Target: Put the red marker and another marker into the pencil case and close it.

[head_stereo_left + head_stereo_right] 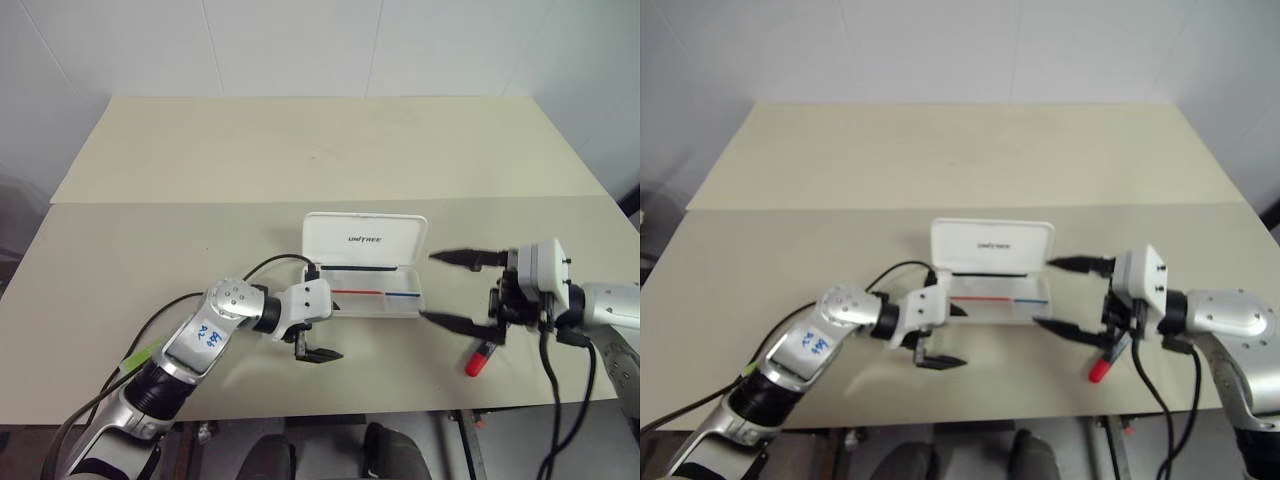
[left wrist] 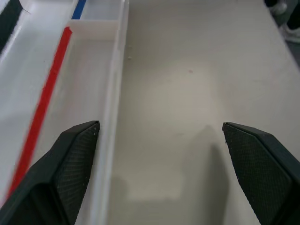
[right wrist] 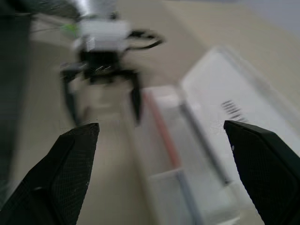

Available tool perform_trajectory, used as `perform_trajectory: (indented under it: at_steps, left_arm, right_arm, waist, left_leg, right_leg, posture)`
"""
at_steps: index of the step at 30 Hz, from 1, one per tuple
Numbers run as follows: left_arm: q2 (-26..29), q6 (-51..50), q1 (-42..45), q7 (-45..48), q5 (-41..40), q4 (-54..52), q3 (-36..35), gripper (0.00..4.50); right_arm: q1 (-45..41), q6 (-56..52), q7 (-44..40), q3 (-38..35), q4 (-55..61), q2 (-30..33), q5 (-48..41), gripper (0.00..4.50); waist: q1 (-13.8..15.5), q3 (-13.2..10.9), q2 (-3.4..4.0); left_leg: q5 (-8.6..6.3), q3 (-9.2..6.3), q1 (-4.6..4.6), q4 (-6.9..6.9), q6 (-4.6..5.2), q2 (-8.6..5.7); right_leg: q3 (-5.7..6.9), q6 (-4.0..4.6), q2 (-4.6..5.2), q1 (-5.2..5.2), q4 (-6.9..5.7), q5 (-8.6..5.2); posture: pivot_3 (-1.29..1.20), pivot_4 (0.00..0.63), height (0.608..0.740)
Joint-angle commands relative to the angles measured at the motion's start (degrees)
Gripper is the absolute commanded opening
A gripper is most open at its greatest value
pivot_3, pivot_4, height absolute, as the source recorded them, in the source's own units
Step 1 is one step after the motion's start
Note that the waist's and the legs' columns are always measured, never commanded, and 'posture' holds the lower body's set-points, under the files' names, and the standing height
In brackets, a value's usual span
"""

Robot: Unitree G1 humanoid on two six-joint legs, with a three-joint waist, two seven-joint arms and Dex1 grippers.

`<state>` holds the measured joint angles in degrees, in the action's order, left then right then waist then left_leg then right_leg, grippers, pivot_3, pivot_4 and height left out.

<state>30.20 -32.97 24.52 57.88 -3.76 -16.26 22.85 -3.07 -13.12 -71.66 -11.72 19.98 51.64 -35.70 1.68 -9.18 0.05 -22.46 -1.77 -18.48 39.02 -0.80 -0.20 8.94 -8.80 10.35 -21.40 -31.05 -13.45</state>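
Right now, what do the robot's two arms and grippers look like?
Both arms are silver-grey metal with white wrist housings and black cables. The left arm has a white label with blue handwriting and a lime-green piece beside its forearm. Left gripper and right gripper each carry two black pointed fingers with textured pads.

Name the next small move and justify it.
Probably lower the open right claw onto the short red marker with a black end, which lies on the table just under that arm. The white hinged plastic pencil case stands open, no marker visible inside.
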Motion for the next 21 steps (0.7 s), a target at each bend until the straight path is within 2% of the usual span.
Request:
perform_trajectory:
  at_steps: [1, 5, 12, 17, 21]
  left_arm:
    - [0.21, -0.96, -1.06, -1.12, -2.04, -4.08, -1.86, 4.49]
    - [-0.03, -0.37, -2.10, -2.48, -4.36, -5.85, -5.01, 4.49]
    - [0.08, 5.86, -6.26, -2.19, -12.37, -8.98, -14.97, 4.49]
    - [0.93, 9.47, -10.00, -1.53, -17.30, -11.10, -20.69, 4.49]
    - [2.29, 14.18, -11.69, -0.35, -18.51, -8.06, -24.39, 4.49]
  right_arm:
    - [0.86, 1.51, -5.30, -2.27, -0.86, 1.93, -1.44, 4.50]
    - [0.43, 2.62, -6.94, -2.96, -4.70, 2.36, -0.08, 4.50]
    - [3.12, 0.58, -1.94, -9.16, -7.49, 2.13, 0.40, 4.50]
    - [12.21, -6.09, 5.78, -16.16, -1.25, 0.50, -0.67, 4.50]
    - [19.98, -13.96, 17.02, -22.16, 6.66, -3.86, -1.73, 4.50]
  waist:
    - [-0.06, -0.01, -0.02]
    - [-0.10, -0.02, -0.03]
    - [0.04, -0.02, -0.02]
    - [0.52, -0.02, -0.02]
    - [1.06, -0.02, 0.01]
  left_leg:
    - [0.00, 0.01, 0.00, 0.00, 0.00, 0.00]
    - [0.00, 0.00, 0.11, 0.00, -0.01, 0.02]
    - [0.01, -0.01, 0.09, 0.04, -0.02, 0.04]
    - [-0.02, -0.02, 0.05, 0.03, -0.06, 0.04]
    - [-0.05, 0.03, 0.10, 0.03, -0.11, 0.05]
  right_leg:
    - [-0.01, 0.00, 0.00, 0.00, 0.00, 0.00]
    - [-0.01, 0.04, 0.00, 0.10, -0.03, 0.03]
    - [0.00, 0.05, 0.00, 0.10, 0.01, 0.07]
    - [0.03, 0.05, 0.00, 0.09, 0.05, 0.07]
    - [0.01, 0.06, -0.01, 0.11, 0.04, 0.07]
  posture:
    - [0.00, 0.150, 0.740]
    - [0.00, 0.150, 0.740]
    - [0.00, 0.150, 0.740]
    - [0.00, 0.150, 0.740]
    - [0.00, 0.150, 0.740]
